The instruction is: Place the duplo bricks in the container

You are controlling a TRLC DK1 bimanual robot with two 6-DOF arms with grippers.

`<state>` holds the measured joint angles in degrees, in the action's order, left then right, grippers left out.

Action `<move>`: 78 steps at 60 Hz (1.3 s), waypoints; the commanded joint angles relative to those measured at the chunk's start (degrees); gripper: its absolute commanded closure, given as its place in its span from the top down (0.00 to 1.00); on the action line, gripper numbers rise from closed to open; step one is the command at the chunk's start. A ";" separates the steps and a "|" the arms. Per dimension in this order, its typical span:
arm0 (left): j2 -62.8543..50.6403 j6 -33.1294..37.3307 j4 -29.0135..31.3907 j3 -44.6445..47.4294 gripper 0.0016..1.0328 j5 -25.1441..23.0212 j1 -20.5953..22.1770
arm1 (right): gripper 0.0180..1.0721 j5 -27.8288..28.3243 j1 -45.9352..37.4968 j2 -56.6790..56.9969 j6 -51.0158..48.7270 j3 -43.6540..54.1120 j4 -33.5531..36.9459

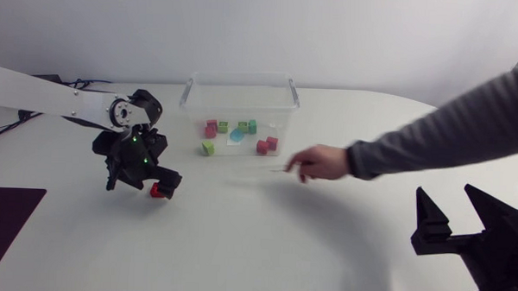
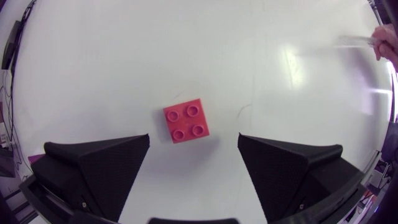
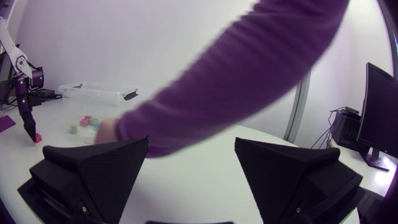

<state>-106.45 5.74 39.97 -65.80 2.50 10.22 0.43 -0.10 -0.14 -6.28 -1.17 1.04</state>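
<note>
Arms of a two-armed robot flank a white table (image 1: 264, 249). The left gripper (image 1: 144, 185) (image 2: 193, 140) hangs low over the table, released, its fingers spread with nothing clamped. A red brick (image 1: 157, 190) (image 2: 186, 121) lies studs-up on the table in the gap, just ahead of the fingertips; in the wrist view it touches neither. Toward the table's far side stands the clear container (image 1: 241, 79) (image 3: 96, 92). Through its walls show several bricks (image 1: 237, 136) in red, green, lime and pale blue, lying loose. A person's hand (image 1: 319, 162) (image 2: 387, 42), in a grey sleeve (image 1: 450, 126) (image 3: 249, 68), reaches over the table from the right. It is just in front of the container and pinches a thin clear object (image 1: 258, 171) too faint to identify. The right gripper (image 1: 447, 200) (image 3: 191, 149) sits at the near right corner, well apart from the bricks. Its fingers are likewise parted, with nothing between them.
</note>
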 commanded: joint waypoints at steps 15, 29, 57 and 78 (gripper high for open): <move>-4.29 -2.31 0.11 -3.81 0.96 0.57 -1.34 | 0.95 0.45 0.19 0.41 -0.57 1.17 -0.51; -5.52 -2.40 -0.59 -3.02 0.96 0.84 -1.69 | 0.95 0.45 0.10 0.41 -0.57 1.17 -0.51; -1.21 10.17 3.28 -1.61 0.96 2.33 -2.31 | 0.95 0.45 0.19 0.41 -0.57 1.17 -0.51; -0.60 23.27 3.89 2.52 0.92 2.33 -6.00 | 0.95 0.45 0.19 0.41 -0.57 1.17 -0.51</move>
<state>-107.61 25.17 43.62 -65.45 4.64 5.13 0.43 -0.10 -0.14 -6.28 -1.17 1.04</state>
